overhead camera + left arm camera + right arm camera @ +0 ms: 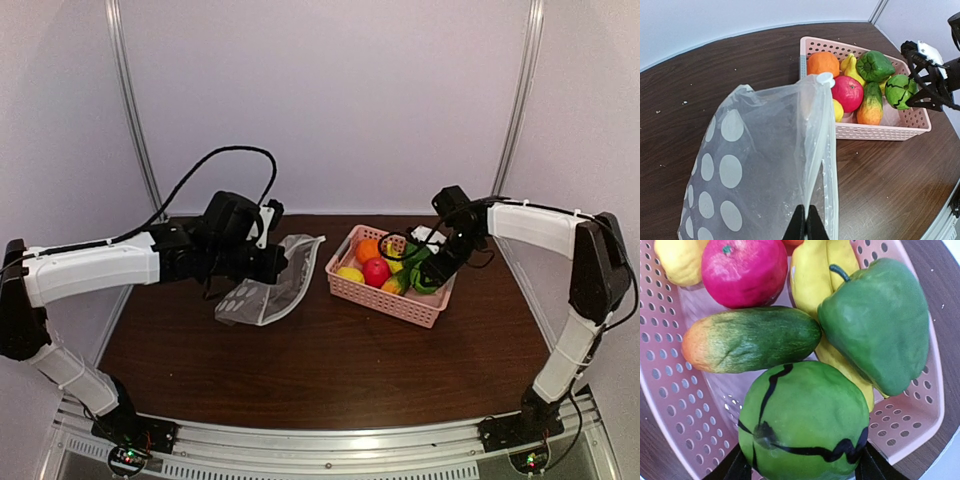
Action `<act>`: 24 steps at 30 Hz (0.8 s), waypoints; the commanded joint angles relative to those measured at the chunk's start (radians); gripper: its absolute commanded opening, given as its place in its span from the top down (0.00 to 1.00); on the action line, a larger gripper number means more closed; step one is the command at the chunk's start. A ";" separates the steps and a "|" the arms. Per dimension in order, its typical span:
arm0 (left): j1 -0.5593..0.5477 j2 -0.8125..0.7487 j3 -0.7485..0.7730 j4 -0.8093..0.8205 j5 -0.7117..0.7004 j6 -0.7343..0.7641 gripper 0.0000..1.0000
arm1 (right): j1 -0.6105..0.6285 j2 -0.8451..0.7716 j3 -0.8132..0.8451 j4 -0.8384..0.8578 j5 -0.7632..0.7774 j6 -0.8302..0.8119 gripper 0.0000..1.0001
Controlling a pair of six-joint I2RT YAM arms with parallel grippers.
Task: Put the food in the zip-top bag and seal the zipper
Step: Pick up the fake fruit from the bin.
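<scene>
The left tool [805, 225] sits over the left half of the dark wooden bench [740, 65]; its 2 fingers are pinched together on the edge of the bag [755, 165], a clear one with white dots; the bag hangs from that grip, with its lower part slumped on the bench, just left of the basket [880, 132]; the zipper [828, 170] runs along the held edge, and its small white slider [825, 78] sits at the far end, near the basket's corner.

The pink basket stands to the right of the bag and holds all the food; from left to right lie 1 lemon, 1 orange, 1 red apple [847, 93], the yellow bananas [852, 67], 1 cucumber [871, 102] fading to orange at one end, and 1 green pepper [876, 65] resting on the bananas.

At the basket's right end the right tool [802, 472] grips 1 round green vegetable [802, 420] marked with black lines, 1 finger on each side; whether it is lifted off the basket floor I cannot tell.
</scene>
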 commanded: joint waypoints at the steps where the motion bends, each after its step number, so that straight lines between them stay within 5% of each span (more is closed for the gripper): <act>1: -0.018 -0.032 0.027 0.003 0.022 0.007 1.00 | 0.000 -0.125 0.040 -0.012 -0.048 0.026 0.47; 8: -0.056 -0.051 0.013 -0.007 0.023 -0.031 1.00 | 0.031 -0.251 0.065 -0.026 -0.271 0.035 0.50; 18: -0.069 -0.062 0.033 0.013 -0.005 -0.130 1.00 | 0.232 -0.270 0.243 -0.047 -0.519 0.016 0.50; 24: -0.069 -0.041 0.080 0.031 0.001 -0.183 1.00 | 0.296 -0.223 0.226 0.128 -0.663 0.139 0.50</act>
